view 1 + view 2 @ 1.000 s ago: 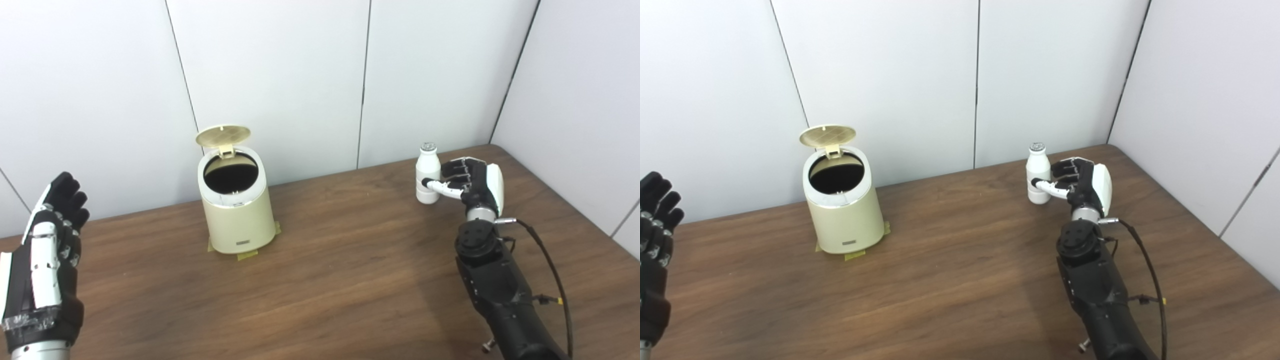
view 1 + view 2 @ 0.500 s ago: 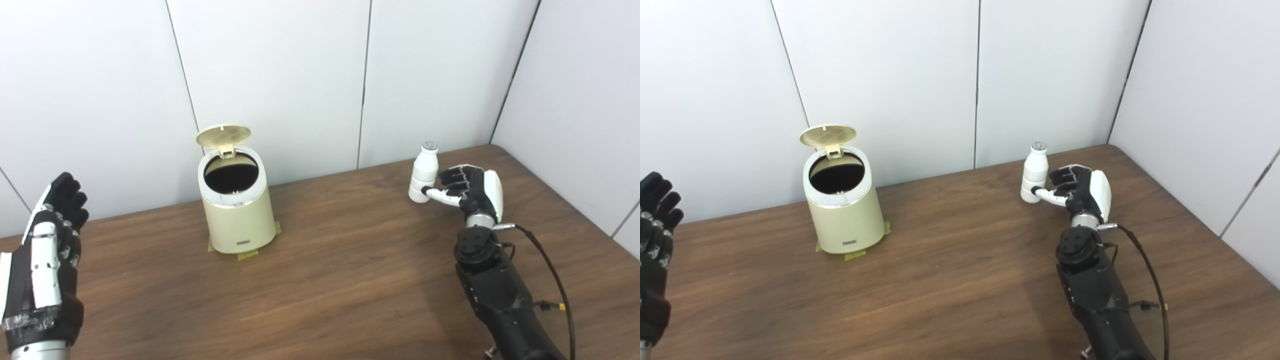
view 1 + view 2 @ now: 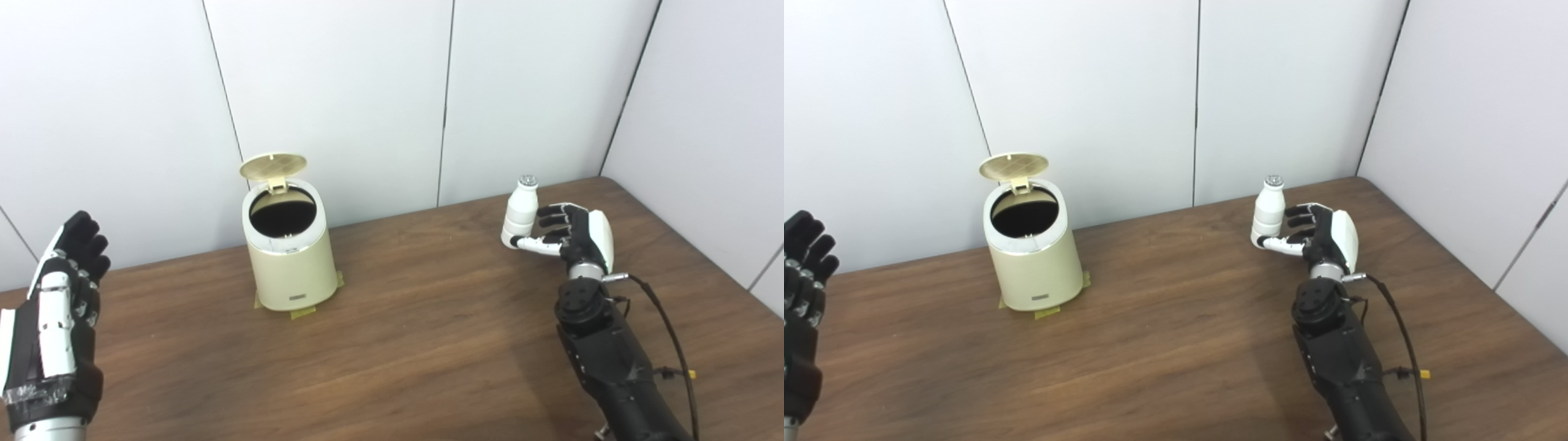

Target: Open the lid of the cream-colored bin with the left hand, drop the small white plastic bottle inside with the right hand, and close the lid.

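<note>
While the cream bin (image 3: 289,245) stands on tape strips (image 3: 303,312) with its lid (image 3: 273,166) up, the left eye view shows bare desk (image 3: 416,331) between it and the white bottle (image 3: 519,210), whose cap tilts slightly right. The right hand (image 3: 572,236) touches the bottle with its thumb.

In the right eye view, the left hand (image 3: 801,294) hangs empty, fingers (image 3: 808,236) apart, well left of the bin.

Table (image 3: 429,343): dark wood grain, matte | Wall panels (image 3: 331,92): plain white, directly behind table, dark vertical seams | Side wall (image 3: 716,122): white, right of table | Light: even, diffuse
</note>
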Robot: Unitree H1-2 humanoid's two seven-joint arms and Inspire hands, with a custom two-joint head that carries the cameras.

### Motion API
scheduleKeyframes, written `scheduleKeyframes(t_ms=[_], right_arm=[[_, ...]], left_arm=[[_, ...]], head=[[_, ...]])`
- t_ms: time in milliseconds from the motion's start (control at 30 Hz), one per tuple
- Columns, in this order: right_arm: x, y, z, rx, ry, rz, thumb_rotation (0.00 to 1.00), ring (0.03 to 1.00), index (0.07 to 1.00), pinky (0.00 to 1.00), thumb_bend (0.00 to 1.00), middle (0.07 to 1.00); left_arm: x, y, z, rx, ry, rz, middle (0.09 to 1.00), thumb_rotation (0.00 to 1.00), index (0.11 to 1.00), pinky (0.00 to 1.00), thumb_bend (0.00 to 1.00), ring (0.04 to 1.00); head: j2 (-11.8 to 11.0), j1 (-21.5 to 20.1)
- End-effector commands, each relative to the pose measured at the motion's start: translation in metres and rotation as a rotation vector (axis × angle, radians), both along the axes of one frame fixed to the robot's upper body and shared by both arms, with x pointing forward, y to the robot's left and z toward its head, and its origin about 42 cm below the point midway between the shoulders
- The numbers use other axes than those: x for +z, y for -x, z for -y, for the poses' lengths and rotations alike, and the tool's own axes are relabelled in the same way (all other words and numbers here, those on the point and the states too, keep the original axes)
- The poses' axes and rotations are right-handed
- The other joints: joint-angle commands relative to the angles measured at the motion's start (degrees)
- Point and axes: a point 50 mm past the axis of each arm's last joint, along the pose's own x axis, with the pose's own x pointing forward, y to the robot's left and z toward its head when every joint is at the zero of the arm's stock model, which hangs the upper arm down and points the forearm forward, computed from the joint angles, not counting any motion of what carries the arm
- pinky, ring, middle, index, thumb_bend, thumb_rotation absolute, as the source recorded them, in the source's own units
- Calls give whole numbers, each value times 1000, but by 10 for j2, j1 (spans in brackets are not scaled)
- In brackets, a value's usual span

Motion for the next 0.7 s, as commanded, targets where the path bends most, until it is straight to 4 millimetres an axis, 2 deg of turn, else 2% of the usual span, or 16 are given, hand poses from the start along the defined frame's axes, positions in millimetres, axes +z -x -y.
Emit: scheduleKeyframes(t_ms=[0, 100, 200, 433, 667], right_arm=[[38, -14, 6, 7, 35, 89, 132, 573, 743, 464, 901, 650], [38, -15, 6, 16, 17, 91, 135, 643, 763, 521, 905, 716], [39, -17, 7, 25, 19, 73, 160, 667, 770, 531, 907, 742], [41, -18, 7, 34, 30, 64, 183, 687, 776, 542, 906, 766], [44, -23, 4, 44, 35, 88, 185, 678, 766, 558, 888, 749]], left_arm=[[19, -1, 3, -17, -14, 86, 944, 966, 935, 960, 122, 946], [19, -1, 3, -17, -19, 84, 948, 966, 939, 975, 129, 953], [19, -1, 3, -17, -18, 80, 953, 964, 945, 977, 132, 957], [20, 0, 3, -19, -17, 81, 951, 959, 939, 985, 135, 959], [20, 0, 3, -20, -20, 84, 950, 968, 939, 964, 122, 954]], head=[[0, 0], [0, 0], [0, 0], [1, 0], [3, 0]])
